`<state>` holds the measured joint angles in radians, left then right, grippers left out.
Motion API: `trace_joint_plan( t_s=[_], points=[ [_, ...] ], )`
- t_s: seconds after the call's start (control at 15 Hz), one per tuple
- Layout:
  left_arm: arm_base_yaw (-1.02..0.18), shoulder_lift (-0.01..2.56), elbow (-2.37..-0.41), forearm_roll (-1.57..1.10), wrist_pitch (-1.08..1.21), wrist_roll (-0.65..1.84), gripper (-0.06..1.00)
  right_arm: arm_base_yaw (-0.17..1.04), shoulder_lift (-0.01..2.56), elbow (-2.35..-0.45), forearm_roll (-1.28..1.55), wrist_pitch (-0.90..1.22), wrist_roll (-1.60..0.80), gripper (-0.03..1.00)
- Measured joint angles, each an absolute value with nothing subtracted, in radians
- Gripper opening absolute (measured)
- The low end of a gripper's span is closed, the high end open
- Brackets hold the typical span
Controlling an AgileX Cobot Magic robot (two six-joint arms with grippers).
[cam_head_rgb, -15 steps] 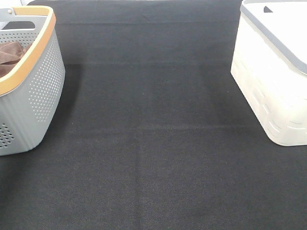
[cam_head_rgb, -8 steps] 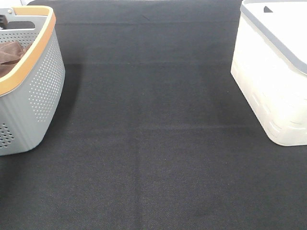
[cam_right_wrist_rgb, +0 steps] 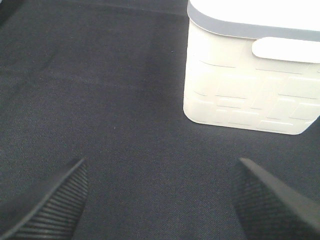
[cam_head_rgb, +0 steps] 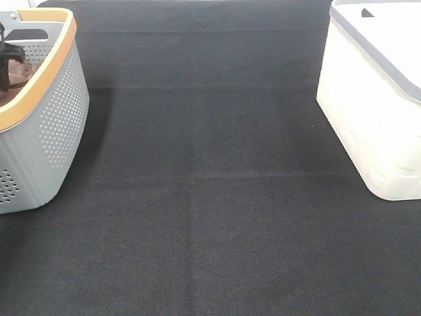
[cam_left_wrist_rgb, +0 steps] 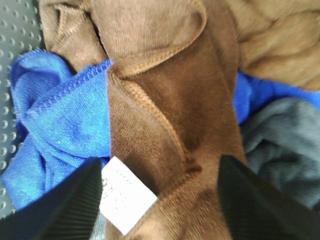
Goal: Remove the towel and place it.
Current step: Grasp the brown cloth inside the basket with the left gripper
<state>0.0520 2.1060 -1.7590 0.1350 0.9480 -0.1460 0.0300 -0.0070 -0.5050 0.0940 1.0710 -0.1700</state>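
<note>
Where it lies bunched in the grey basket [cam_head_rgb: 62,112] at ten o'clock on the desk [cam_head_rgb: 210,217], the towel [cam_left_wrist_rgb: 165,120] reads as a reddish-brown microfibre cloth with a short plush nap. Its stitched edge runs as a raised, lighter seam along a fold that doubles back over itself, and a small white tag [cam_left_wrist_rgb: 125,200] sticks out at one corner.

The basket is perforated, with an orange-tan rim, and it holds a heap: a bright blue cloth [cam_left_wrist_rgb: 65,130] touching the towel on one side, a grey cloth [cam_left_wrist_rgb: 285,145] on the other, and a duller brown cloth [cam_left_wrist_rgb: 280,45] pressed against its far end. The left jaws stand wide apart over this heap, one ribbed black finger [cam_left_wrist_rgb: 65,210] beside the tag and the other beyond the fold, so the towel lies between them; they pinch nothing.

At two o'clock sits a white basket [cam_head_rgb: 368,125] with a grey rim and a brick-like relief on its walls. The right jaws hang over bare desk near it, spread fully, with nothing between them.

From the high camera, both baskets are cut off by the frame edges. Only a sliver of brown fabric and a dark part of the left arm [cam_head_rgb: 5,62] show over the grey basket's rim, and which brown cloth that is cannot be told. The white basket's inside is washed out by glare, so its contents cannot be made out.
</note>
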Motion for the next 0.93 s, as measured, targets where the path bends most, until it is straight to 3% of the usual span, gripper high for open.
trace_joint_plan(
  t_s=[0.27, 0.53, 0.6, 0.93],
  points=[
    [0.052, 2.140, -1.759, 0.147, 0.932, -0.146, 0.44, 0.030, -0.007, -0.505, 0.092, 1.071, -0.169, 0.75],
    [0.052, 2.140, -1.761, 0.152, 0.911, -0.146, 0.04, 0.030, -0.007, -0.505, 0.092, 1.071, -0.169, 0.75],
    [0.052, 2.140, -1.761, 0.155, 0.911, -0.138, 0.00, 0.030, -0.007, -0.505, 0.092, 1.071, -0.169, 0.75],
    [0.052, 2.120, -1.761, 0.155, 0.948, -0.127, 0.00, 0.030, -0.007, -0.505, 0.092, 1.071, -0.169, 0.75]
  ],
)
